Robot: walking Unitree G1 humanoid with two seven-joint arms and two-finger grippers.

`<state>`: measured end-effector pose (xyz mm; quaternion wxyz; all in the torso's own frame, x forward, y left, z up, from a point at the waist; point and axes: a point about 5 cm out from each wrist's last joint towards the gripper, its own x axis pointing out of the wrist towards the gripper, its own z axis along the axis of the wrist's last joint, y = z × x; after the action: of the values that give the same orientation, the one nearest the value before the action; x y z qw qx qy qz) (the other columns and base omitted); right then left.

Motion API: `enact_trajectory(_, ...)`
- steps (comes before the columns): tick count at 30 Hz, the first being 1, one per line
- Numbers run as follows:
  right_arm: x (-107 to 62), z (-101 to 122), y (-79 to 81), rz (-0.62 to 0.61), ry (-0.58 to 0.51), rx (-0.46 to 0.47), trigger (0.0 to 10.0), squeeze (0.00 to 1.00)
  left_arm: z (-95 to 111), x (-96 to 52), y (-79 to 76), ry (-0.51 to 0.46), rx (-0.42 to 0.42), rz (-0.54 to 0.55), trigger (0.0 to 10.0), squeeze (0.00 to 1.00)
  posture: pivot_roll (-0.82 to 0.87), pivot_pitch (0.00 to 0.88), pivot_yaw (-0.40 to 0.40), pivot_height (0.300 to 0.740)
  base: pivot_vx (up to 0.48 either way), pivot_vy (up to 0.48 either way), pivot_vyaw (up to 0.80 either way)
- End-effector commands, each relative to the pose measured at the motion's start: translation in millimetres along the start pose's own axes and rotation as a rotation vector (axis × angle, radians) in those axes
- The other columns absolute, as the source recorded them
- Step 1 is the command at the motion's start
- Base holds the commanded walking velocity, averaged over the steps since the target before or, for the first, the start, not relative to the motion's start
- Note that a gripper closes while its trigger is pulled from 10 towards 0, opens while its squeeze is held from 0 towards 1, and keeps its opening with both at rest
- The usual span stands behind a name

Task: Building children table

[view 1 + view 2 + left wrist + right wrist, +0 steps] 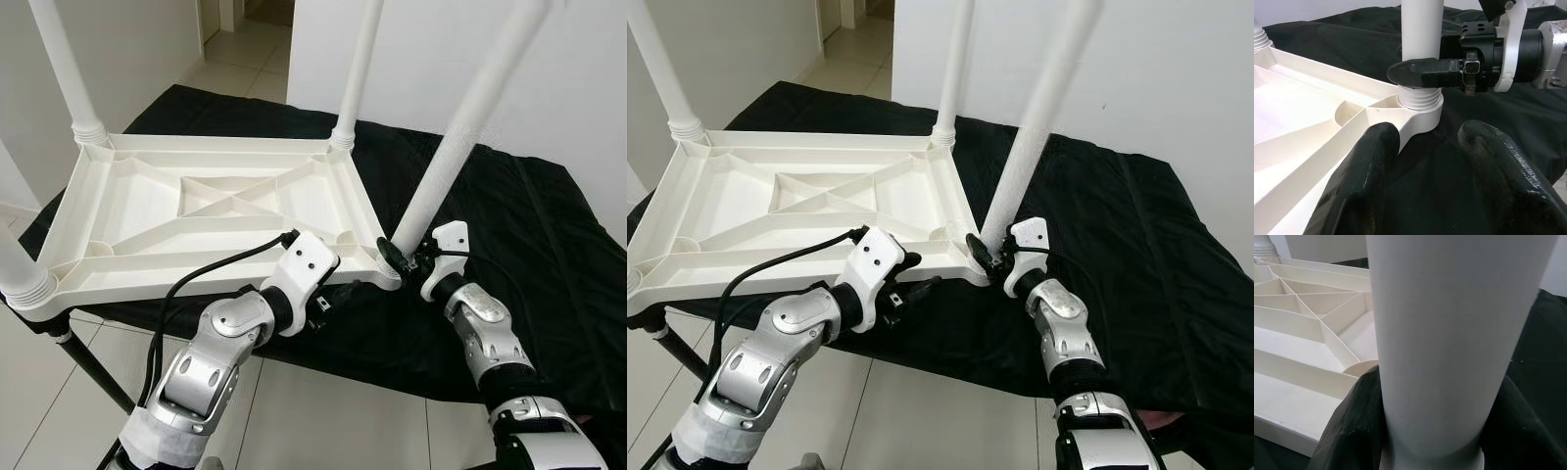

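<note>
The white plastic tabletop (196, 211) lies upside down on a black-covered table. Legs stand up from its far left (64, 69), far right (358, 69) and near left (15, 264) corners. A fourth white leg (456, 147) leans over the near right corner socket (1420, 105), with its threaded end showing just above the socket. My right gripper (402, 257) is shut on the base of this leg, one finger (1425, 72) across it. My left gripper (1432, 132) is open, low at the tabletop's near edge just short of that corner, holding nothing.
The black cloth (529, 255) stretches to the right and behind the tabletop. Light tiled floor (323, 421) lies below the table's near edge. A white wall (549, 59) rises behind, with a doorway (245, 29) at the back left. A black table leg (93, 367) slants down at the left.
</note>
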<state>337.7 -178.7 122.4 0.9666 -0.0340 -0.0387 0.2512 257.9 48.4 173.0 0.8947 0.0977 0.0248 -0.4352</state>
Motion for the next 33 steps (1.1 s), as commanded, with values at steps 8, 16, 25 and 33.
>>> enact_trajectory(8, -0.7, -7.2, 1.2, 0.013, 0.038, 0.001, 10.0, 0.0, -0.5, -0.3, -4.7, 0.002, 0.002, -0.024, 10.0, 0.0, 0.06, 0.0, -0.07, 0.74, 0.0, 0.0, 0.0)
enact_trajectory(16, 1.5, -19.6, 15.1, -0.081, 0.075, 0.115, 10.0, 0.0, -0.4, -0.6, -5.4, 0.003, 0.002, -0.028, 10.0, 0.0, 0.05, 0.0, -0.064, 0.74, 0.0, 0.0, 0.0)
enact_trajectory(25, 3.8, -28.3, 23.9, -0.269, 0.115, 0.168, 10.0, 0.0, 0.2, 0.2, -6.4, 0.002, 0.003, -0.039, 10.0, 0.0, 0.05, 0.0, -0.062, 0.74, 0.0, 0.0, 0.0)
enact_trajectory(33, 5.3, -28.1, 41.5, -0.516, 0.164, 0.195, 10.0, 0.0, -0.3, 0.2, -6.3, 0.002, 0.0, -0.038, 10.0, 0.0, 0.04, 0.0, -0.061, 0.74, 0.0, 0.0, 0.0)
